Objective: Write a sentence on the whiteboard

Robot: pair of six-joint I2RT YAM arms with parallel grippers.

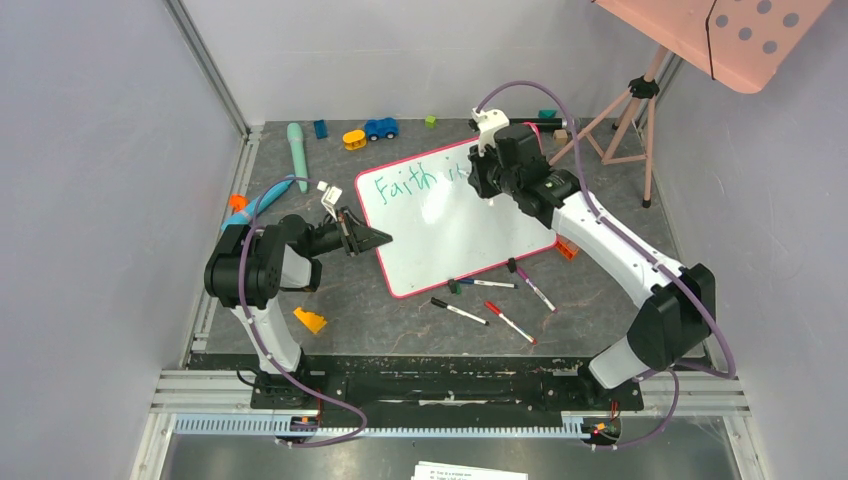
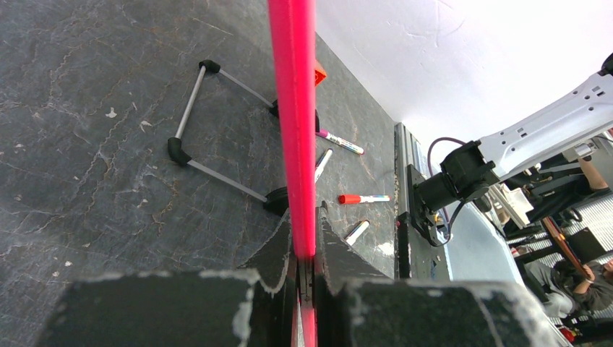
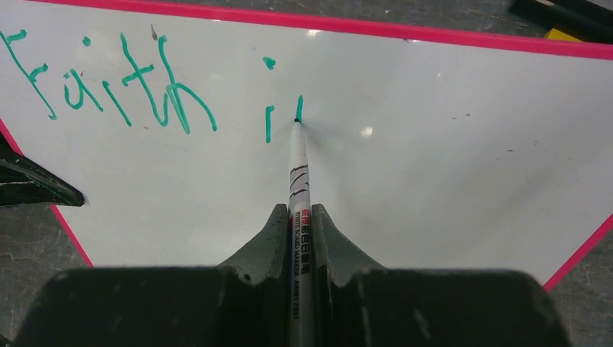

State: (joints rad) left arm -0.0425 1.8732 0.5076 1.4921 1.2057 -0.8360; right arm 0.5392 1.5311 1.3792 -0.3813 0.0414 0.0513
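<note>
With the whiteboard [image 1: 470,230] pinched by the left tool [image 2: 303,231], the sentence [image 3: 123,87] is on its second word, written with the green marker [image 3: 298,173] gripped in the right tool [image 3: 297,213]; rightward strokes seem needed next.

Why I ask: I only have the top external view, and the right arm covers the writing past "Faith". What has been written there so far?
Observer: In the right wrist view, the sentence reads "Faith", then a dotted "i" and one short stroke beside it.
Operator: Is the marker on the board now?
Observer: Yes. The right gripper is shut on the marker, whose green tip touches the whiteboard at that stroke's end.
Operator: Does the left gripper hold anything?
Observer: The left wrist view shows the left gripper shut on the board's pink-red rim.
</note>
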